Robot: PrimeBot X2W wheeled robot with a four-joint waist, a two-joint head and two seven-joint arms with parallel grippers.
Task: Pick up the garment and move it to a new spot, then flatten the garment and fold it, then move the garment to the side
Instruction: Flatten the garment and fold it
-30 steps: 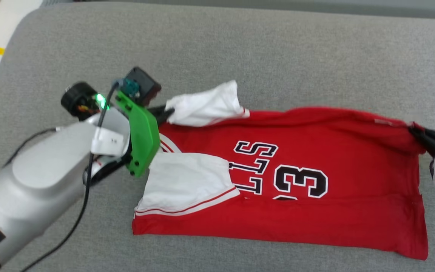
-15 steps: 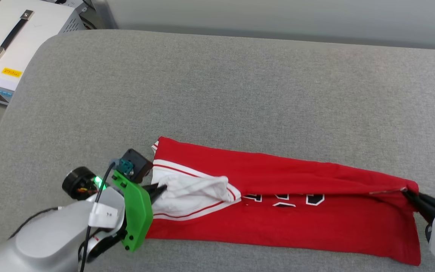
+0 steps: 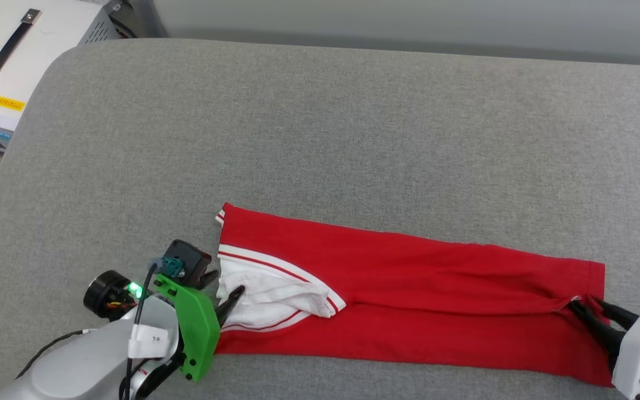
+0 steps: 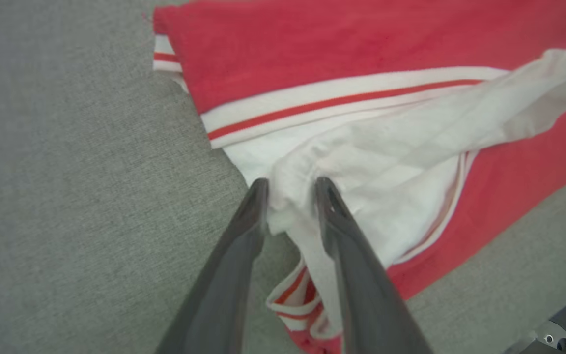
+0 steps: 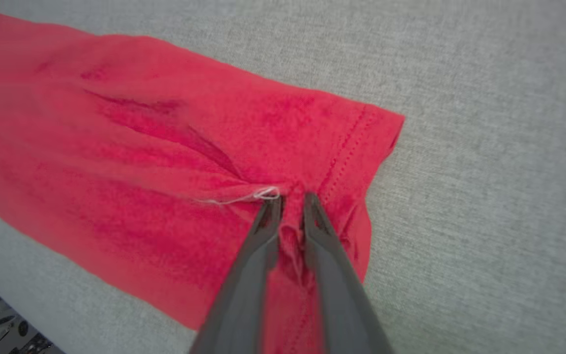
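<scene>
One grey cushion [image 3: 353, 139] carries everything. One garment [image 3: 436, 289], folded into a long red band, lies flat along the cushion's near edge. Its two white sleeves are toward the cushion's left end, and its hem is toward the right end. There are two grippers. The left gripper [image 4: 292, 184] is at the cushion's near left, its fingers apart with a loose fold of sleeve between them. The right gripper [image 5: 292, 197] is at the near right, its fingers slightly parted around a pucker of hem.
</scene>
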